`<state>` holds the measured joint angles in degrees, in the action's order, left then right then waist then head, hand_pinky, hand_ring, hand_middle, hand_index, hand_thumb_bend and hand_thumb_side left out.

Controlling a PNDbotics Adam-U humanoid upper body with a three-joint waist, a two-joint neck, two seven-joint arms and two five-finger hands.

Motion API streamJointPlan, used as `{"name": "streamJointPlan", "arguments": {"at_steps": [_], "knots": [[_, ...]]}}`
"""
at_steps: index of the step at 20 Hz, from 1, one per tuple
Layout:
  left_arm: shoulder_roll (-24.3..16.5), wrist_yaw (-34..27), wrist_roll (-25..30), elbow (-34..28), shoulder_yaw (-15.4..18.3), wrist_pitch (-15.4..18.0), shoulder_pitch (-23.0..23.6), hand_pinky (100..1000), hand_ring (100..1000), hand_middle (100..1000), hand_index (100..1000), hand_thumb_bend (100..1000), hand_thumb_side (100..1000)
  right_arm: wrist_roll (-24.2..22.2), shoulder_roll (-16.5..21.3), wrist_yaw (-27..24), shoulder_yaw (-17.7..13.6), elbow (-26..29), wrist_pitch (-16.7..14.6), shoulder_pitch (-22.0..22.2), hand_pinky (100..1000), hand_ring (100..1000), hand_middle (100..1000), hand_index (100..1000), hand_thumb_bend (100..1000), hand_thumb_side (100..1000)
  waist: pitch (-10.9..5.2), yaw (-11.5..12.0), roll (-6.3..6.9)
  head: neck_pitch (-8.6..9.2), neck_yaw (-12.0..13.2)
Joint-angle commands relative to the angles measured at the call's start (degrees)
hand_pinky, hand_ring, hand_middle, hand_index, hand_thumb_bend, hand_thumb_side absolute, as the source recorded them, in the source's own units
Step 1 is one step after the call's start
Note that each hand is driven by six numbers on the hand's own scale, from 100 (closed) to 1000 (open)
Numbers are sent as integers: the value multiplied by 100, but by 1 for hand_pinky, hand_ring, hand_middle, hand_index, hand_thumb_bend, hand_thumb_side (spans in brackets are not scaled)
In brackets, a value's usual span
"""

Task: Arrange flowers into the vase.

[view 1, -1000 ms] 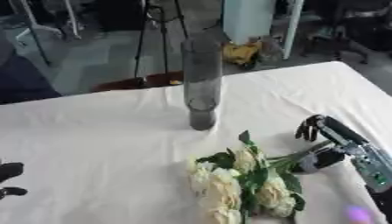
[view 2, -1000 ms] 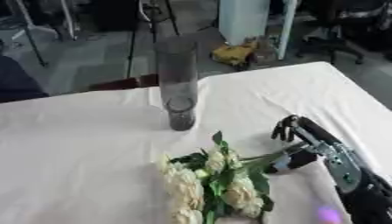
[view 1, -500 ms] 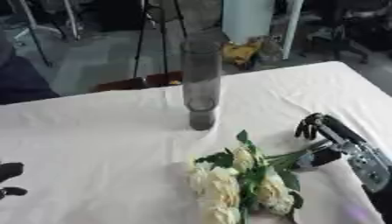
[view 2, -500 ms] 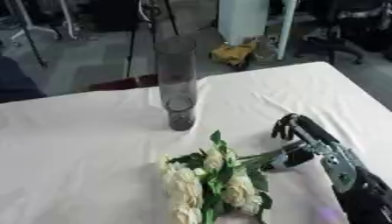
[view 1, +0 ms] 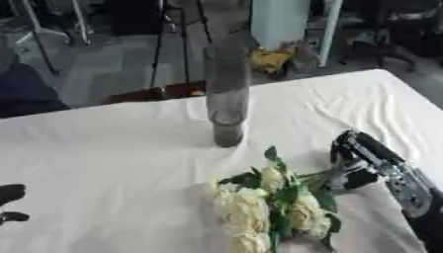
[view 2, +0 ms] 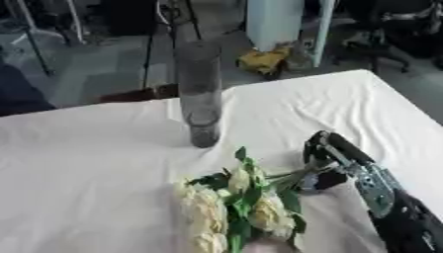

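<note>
Office-type bkgd: grey floor, tripod legs (view 1: 173, 54), chair bases, a pale pillar and something yellow (view 1: 270, 58) on the floor behind. In front, worktop (view 1: 112, 163) w/ wrinkled white cloth.

We see a tall smoky-grey see-through glass vase (view 1: 227, 94) upright near the far-centre of the worktop, empty as far as we can tell. The flowers (view 1: 268, 210), a cream-white bunch w/ green leaves, lie on the cloth, near the vase but apart from it; heads toward the near edge, stems running right.

Right robot hand (view 2: 325, 160) sits at the stem end, fingers curled over the stems; looks like a grasp, though the actual contact is hidden under the fingers. Left robot hand (view 1: 10, 203) shows only as dark fingers at the lower-left edge, idle, touching nothing; curled or straight, we can't tell.

Risks, our read:
- Vase is narrow and tall, so a bump from stems or wrist on the way in prob tips it; no hand is steadying it.
- Bunch is head-heavy, grip is at the stem end, so on lift it may droop or rotate and the stems miss the mouth.
- Stems could slide out or splay if not all are caught.
- Loose cloth could drag and shift the vase.

Writing/brands: none readable anywhere.
</note>
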<state>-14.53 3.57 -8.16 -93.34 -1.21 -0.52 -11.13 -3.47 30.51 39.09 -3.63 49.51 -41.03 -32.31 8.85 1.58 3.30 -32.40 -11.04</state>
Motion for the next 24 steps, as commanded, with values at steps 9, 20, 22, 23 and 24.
{"name": "streamJointPlan", "arguments": {"at_steps": [9, 20, 22, 23, 24], "knots": [[-51, -10, 7, -118, 6, 11, -68, 533, 761, 676, 661, 378, 1000, -508, -29, -398, 170, -70, -354, -9, 216, 507, 202, 385, 960, 340, -11, 9, 54, -56, -8], [-53, -10, 1, -119, 12, 9, -61, 533, 761, 676, 661, 377, 1000, -707, -39, -851, 133, -15, -169, 38, 100, 312, 100, 369, 958, 339, -27, 4, 23, -63, -4], [-53, -10, 2, -118, 11, 9, -58, 533, 760, 676, 660, 375, 1000, -692, -36, -967, 139, -1, -59, 42, 100, 208, 100, 366, 940, 334, -30, 9, 19, -64, -5], [-53, -11, 2, -117, 10, 9, -56, 533, 760, 676, 660, 376, 1000, -693, -35, -1020, 138, 1, -12, 42, 100, 196, 100, 366, 948, 330, -31, 11, 17, -65, -6], [-52, -11, 2, -116, 10, 9, -55, 533, 760, 676, 660, 376, 1000, -703, -31, -1065, 139, 4, 30, 41, 100, 169, 100, 366, 945, 327, -32, 12, 16, -65, -7]]}}
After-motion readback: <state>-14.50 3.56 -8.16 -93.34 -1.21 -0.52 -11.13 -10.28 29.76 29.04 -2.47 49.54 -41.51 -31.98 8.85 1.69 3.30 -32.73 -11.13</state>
